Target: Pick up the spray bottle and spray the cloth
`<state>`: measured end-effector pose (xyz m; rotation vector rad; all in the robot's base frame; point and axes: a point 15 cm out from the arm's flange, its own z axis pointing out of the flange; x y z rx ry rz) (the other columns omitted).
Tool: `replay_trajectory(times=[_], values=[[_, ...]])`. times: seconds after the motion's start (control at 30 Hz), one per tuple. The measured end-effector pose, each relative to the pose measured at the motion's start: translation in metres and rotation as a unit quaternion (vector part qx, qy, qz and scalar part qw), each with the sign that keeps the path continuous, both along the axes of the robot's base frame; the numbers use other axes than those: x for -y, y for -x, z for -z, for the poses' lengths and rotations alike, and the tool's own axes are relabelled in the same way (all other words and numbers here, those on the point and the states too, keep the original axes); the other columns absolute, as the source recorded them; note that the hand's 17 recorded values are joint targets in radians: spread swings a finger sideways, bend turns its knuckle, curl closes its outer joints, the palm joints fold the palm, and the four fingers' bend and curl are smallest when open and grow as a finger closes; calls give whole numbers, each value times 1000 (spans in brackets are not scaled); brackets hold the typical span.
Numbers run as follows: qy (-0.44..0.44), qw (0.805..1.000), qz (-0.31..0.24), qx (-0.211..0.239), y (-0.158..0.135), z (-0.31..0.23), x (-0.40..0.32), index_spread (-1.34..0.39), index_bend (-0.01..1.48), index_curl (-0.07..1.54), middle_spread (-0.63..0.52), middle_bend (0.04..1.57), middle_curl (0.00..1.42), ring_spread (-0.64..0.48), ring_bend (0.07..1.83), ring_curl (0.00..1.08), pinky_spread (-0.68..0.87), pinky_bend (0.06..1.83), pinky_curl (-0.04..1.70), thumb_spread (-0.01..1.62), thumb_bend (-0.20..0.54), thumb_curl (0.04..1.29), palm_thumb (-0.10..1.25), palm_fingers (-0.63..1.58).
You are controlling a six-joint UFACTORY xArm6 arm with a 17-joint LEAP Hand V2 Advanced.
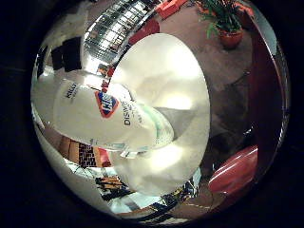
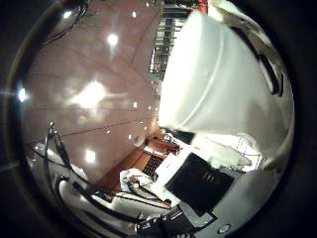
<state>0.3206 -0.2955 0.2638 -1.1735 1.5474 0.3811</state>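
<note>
While close to palm, spray bottle (image 1: 109, 116).

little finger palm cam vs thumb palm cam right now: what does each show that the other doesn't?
Only the little finger side view: the spray bottle's printed label side, a round white surface beyond it, a potted plant on a brownish floor, and a red object.

Only the thumb side view: the hand's own white and black parts, and a reddish ceiling with lamps.

Both: the white spray bottle, large and close to the palm. Whether the fingers curl round it cannot be told.
</note>
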Motion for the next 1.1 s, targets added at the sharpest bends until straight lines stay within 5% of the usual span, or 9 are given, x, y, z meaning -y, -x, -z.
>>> replay_trajectory(times=[0.17,0.3,0.43,1.1], values=[[5,1000,-3,3,1,-3,-1,-371,315,694,-97,663,715,-188,1174,573,-154,764,919,1056,-25,325,642,162],[13,1000,-15,-14,10,2,-2,-420,313,565,-4,431,540,26,783,409,238,618,784,1044,-32,314,595,-29],[26,999,-27,-29,19,4,-4,-425,214,469,39,291,436,139,576,311,400,497,637,1027,-30,304,548,-23],[29,999,25,-5,74,-18,11,-340,166,298,97,190,314,216,327,241,416,381,372,1021,-19,310,530,20]])
